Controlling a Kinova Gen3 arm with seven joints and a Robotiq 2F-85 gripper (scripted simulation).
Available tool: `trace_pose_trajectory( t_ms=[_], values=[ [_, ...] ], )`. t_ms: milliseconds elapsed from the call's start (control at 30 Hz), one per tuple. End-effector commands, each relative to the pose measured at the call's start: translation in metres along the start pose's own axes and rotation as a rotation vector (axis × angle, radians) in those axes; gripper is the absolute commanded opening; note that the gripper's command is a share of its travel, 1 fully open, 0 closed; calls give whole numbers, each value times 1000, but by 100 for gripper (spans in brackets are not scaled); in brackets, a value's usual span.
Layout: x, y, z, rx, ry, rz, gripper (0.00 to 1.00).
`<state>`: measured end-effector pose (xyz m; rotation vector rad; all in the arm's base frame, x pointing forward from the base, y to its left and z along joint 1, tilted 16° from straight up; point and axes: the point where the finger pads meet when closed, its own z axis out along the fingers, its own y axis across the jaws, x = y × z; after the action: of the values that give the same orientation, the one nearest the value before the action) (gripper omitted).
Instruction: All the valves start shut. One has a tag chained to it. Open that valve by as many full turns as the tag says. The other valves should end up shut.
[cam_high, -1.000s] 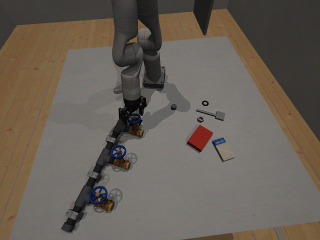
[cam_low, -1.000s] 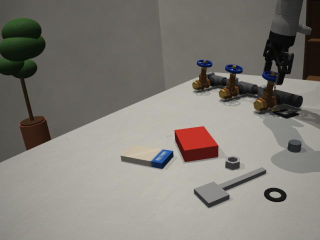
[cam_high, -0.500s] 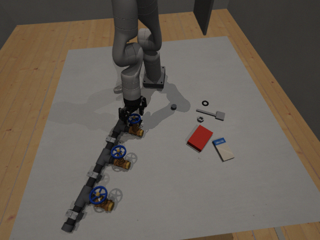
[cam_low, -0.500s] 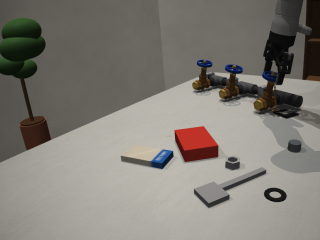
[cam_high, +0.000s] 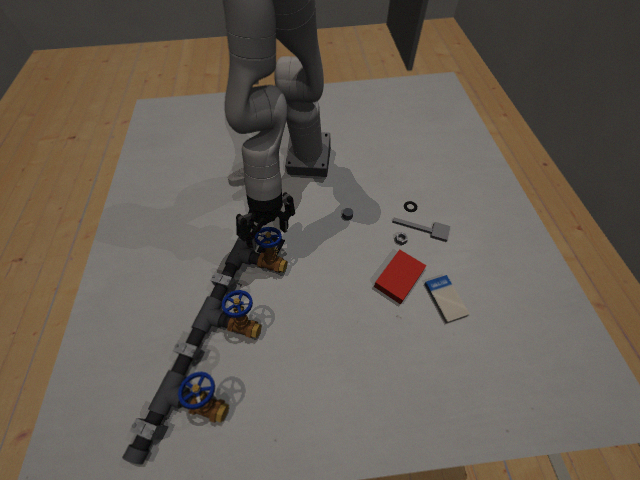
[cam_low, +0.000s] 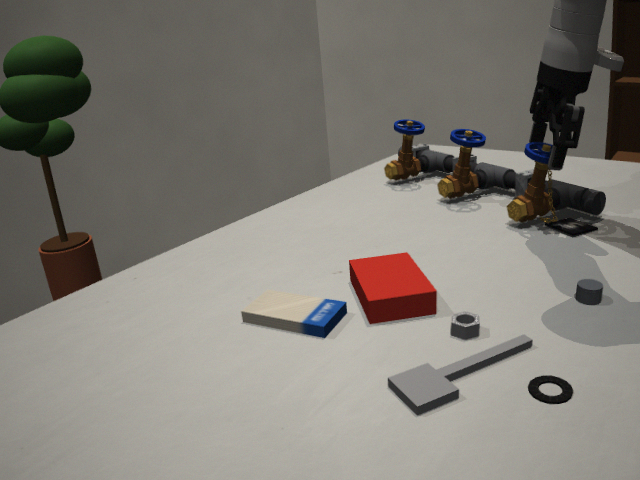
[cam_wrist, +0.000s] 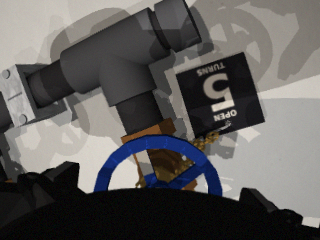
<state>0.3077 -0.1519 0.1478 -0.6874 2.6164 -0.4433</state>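
Note:
Three brass valves with blue handwheels stand along a dark grey pipe (cam_high: 191, 335). The valve nearest the arm's base (cam_high: 268, 250) has a black tag (cam_wrist: 220, 95) chained to it; the tag reads "OPEN 5 TURNS" and also shows in the exterior view (cam_low: 571, 225). Its handwheel (cam_wrist: 159, 167) sits just under my gripper (cam_high: 266, 223). The gripper is open, with its fingers on either side of the wheel (cam_low: 539, 151) and level with its rim. The middle valve (cam_high: 237, 314) and the far valve (cam_high: 199, 395) stand apart from the gripper.
To the right on the grey mat lie a red box (cam_high: 399, 275), a cream and blue box (cam_high: 446, 297), a grey paddle-shaped tool (cam_high: 421, 226), a hex nut (cam_high: 398, 240), a black washer (cam_high: 410, 202) and a small grey cylinder (cam_high: 347, 212). The arm's base (cam_high: 308, 160) stands behind.

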Motion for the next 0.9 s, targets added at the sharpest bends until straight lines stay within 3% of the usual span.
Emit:
trace_pose_trajectory(
  t_ms=[0,867],
  values=[
    [0,0,0,0,-1,42,100],
    [0,0,0,0,-1,534,100]
  ],
)
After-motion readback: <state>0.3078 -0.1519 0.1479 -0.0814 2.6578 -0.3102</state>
